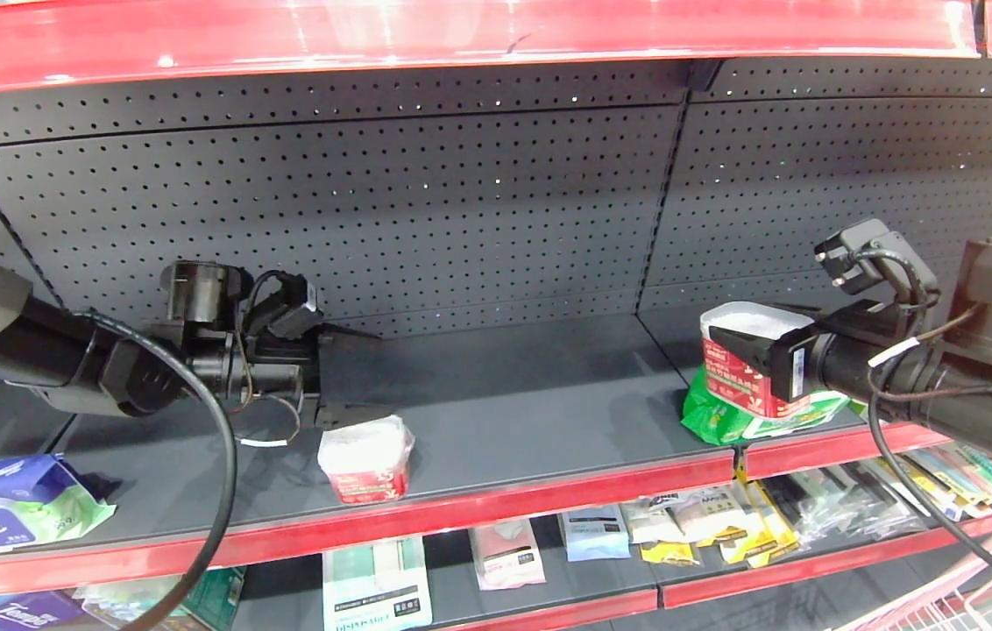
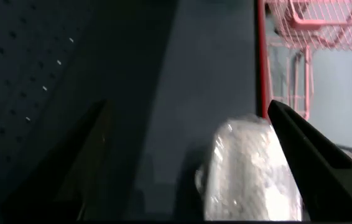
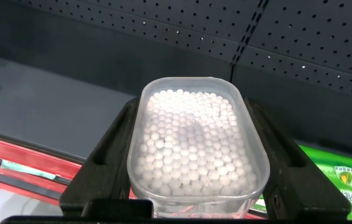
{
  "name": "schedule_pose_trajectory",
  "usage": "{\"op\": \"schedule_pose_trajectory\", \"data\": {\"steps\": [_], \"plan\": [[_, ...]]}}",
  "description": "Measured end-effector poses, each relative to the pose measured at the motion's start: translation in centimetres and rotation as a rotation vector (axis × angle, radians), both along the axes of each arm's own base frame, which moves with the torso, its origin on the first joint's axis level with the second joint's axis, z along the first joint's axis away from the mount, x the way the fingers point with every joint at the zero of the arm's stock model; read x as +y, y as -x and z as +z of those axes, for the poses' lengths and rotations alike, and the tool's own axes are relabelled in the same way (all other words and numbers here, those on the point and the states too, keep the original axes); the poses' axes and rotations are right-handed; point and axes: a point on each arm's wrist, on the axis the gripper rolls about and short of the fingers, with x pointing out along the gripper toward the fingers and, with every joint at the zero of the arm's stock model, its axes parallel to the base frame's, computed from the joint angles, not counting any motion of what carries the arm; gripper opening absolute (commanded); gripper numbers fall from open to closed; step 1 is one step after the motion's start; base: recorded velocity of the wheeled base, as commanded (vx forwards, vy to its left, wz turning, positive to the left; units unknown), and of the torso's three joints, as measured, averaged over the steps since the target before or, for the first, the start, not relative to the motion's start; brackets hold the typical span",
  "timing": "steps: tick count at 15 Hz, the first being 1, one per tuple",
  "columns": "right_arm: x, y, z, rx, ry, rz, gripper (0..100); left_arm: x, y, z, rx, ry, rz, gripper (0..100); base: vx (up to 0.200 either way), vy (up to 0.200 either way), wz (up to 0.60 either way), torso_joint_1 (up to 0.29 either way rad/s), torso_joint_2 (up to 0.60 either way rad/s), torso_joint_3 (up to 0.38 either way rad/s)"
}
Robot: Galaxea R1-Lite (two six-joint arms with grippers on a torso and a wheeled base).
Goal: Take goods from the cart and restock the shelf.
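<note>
On the dark shelf [image 1: 505, 412] a small tub with a white top and red label [image 1: 366, 458] stands near the red front edge. My left gripper [image 1: 384, 372] hovers open just behind it. In the left wrist view the tub [image 2: 250, 177] lies low between the spread fingers [image 2: 313, 162], close to one of them. My right gripper [image 1: 754, 355] is shut on a second tub [image 1: 741, 350] of white beads [image 3: 198, 146], held just above a green pack [image 1: 724, 419] at the shelf's right bay. Its fingers [image 3: 101, 168] clamp the tub's long sides.
A blue and green tissue pack [image 1: 5, 513] lies at the shelf's far left. The lower shelf holds several packets [image 1: 697, 526] and boxes [image 1: 373, 583]. The pink cart [image 1: 969, 605] is at the lower right. A pegboard back wall [image 1: 461, 193] and a red shelf above [image 1: 461, 31] bound the space.
</note>
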Motion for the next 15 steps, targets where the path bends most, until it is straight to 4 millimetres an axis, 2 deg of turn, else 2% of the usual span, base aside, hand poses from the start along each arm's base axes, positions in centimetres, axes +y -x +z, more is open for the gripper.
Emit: {"op": "schedule_pose_trajectory", "data": {"steps": [3, 5, 8, 10, 11, 13, 15], "plan": [[0.0, 0.0, 0.1, -0.003, -0.002, -0.001, 0, -1.2, -0.9, 0.3, -0.055, 0.026, 0.07, 100, 0.0, 0.0, 0.0, 0.0, 0.0, 0.0], [0.0, 0.0, 0.0, 0.001, -0.003, -0.001, 0, -1.5, -1.8, 0.3, -0.096, 0.039, 0.19, 100, 0.0, 0.0, 0.0, 0.0, 0.0, 0.0], [0.0, 0.0, 0.0, 0.003, -0.005, 0.001, 0, -2.4, -3.0, 0.9, -0.142, 0.156, 0.518, 100, 0.0, 0.0, 0.0, 0.0, 0.0, 0.0], [0.0, -0.1, 0.1, -0.002, -0.007, 0.002, 0, -3.7, -3.4, 1.6, -0.153, 0.34, 0.792, 100, 0.0, 0.0, 0.0, 0.0, 0.0, 0.0], [0.0, -0.1, 0.2, -0.004, -0.008, 0.004, 0, -4.3, -3.4, 1.8, -0.158, 0.402, 0.855, 100, 0.0, 0.0, 0.0, 0.0, 0.0, 0.0], [0.0, -0.1, 0.3, -0.007, -0.011, 0.003, 0, -4.1, -3.1, 2.1, -0.167, 0.415, 0.948, 100, 0.0, 0.0, 0.0, 0.0, 0.0, 0.0], [0.0, 0.1, 0.1, -0.003, -0.01, 0.007, 0, -2.6, -1.6, 2.3, -0.145, 0.388, 1.054, 100, 0.0, 0.0, 0.0, 0.0, 0.0, 0.0]]}}
